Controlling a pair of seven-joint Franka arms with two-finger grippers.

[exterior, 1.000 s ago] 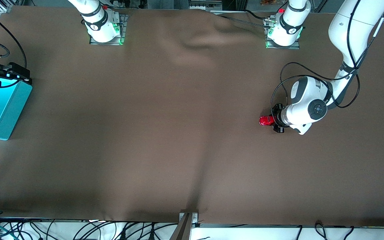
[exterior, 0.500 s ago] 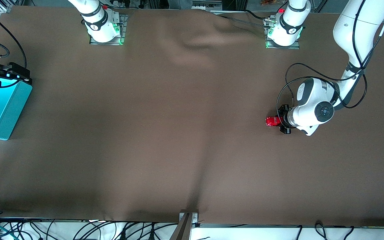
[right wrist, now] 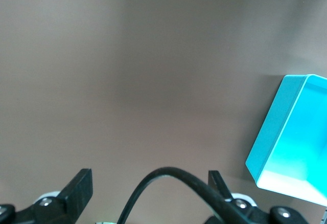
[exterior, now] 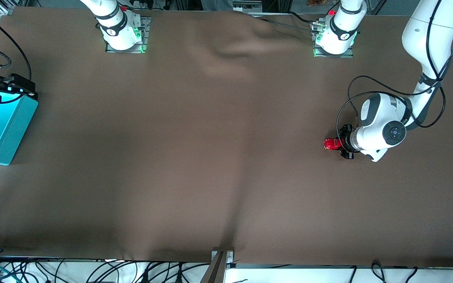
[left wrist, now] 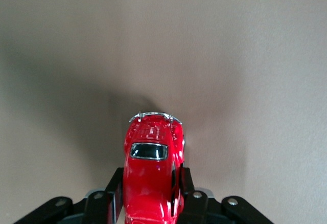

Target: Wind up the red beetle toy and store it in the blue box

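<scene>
The red beetle toy (exterior: 331, 144) is low on the brown cloth toward the left arm's end of the table. My left gripper (exterior: 338, 144) is shut on its sides. In the left wrist view the toy (left wrist: 150, 168) sits between the black fingers (left wrist: 115, 193), its roof and window showing, and the left gripper (left wrist: 148, 197) holds its lower half. The blue box (exterior: 18, 129) stands at the right arm's end, open top up. My right gripper (exterior: 12, 87) waits over the box's end nearest the bases. It is open and empty (right wrist: 148, 185), with the box (right wrist: 276, 132) beside it.
The brown cloth has raised folds (exterior: 226, 51) between the two arm bases. A black cable (right wrist: 168, 180) loops between the right fingers. Cables and a metal bracket (exterior: 220, 259) lie along the table edge nearest the camera.
My left gripper has moved toward the left arm's end of the table with the red beetle toy held low on the cloth. The right arm and the box have not moved.
</scene>
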